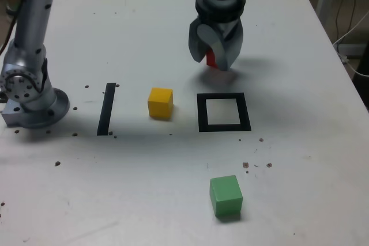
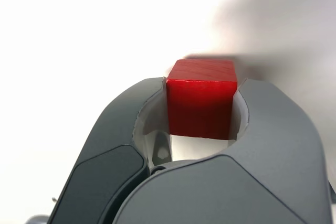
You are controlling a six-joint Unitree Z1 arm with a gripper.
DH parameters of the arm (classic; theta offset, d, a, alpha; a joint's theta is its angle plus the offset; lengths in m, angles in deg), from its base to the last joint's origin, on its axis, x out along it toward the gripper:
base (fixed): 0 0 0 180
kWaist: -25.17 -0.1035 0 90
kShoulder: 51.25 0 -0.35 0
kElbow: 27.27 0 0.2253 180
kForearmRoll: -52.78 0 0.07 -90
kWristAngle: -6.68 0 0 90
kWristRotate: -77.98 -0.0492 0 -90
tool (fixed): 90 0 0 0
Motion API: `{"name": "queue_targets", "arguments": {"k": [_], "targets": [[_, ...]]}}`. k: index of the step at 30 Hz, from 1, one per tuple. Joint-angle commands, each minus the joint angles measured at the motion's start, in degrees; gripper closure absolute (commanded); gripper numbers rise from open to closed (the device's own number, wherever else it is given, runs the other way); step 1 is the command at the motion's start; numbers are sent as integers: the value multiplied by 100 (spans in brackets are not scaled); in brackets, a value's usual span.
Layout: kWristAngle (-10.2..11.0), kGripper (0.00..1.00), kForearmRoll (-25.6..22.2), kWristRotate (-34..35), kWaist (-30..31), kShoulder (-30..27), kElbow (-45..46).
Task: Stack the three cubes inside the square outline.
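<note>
Exterior view: I am a grey arm reaching down over a white table (image 1: pixel 144 38). My gripper (image 1: pixel 215 56) sits beyond the square outline (image 1: pixel 223 112), a black tape frame with a white centre, which is still empty. A sliver of the red cube (image 1: pixel 211 58) shows between my jaws. The yellow cube (image 1: pixel 160 102) rests on the table just to the outline's left in this view, and the green cube (image 1: pixel 225 196) sits nearer the camera, well apart from the frame. A straight black tape strip (image 1: pixel 106 109) lies further left, near my base (image 1: pixel 31 105).

Wrist view: my gripper (image 2: pixel 202 114) is clamped on the red cube (image 2: pixel 202 100), one grey jaw against each side face, the top face level and square between them.

To do this step well, I judge I should lift straight up before travelling, so the cube does not drag. Then I should carry it over the frame's white centre, keep its edges parallel to the tape, and lower it until it rests flat before letting go, since the other two cubes will stand on it.
</note>
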Motion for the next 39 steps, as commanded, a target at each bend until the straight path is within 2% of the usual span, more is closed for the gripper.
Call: {"name": "queue_targets", "arguments": {"k": [1, 9, 14, 17, 24, 39], "targets": [[-92, 84, -127, 372, 121, -170, 3], [-507, 84, -694, 2424, 664, -535, 19], [-741, 84, -810, 3601, 960, -455, -17], [-824, 84, -793, 4027, 1068, -328, -43], [-929, 84, -722, 4435, 1234, -10, -117], [-1015, 84, -397, 4426, 1424, 152, -96]]}}
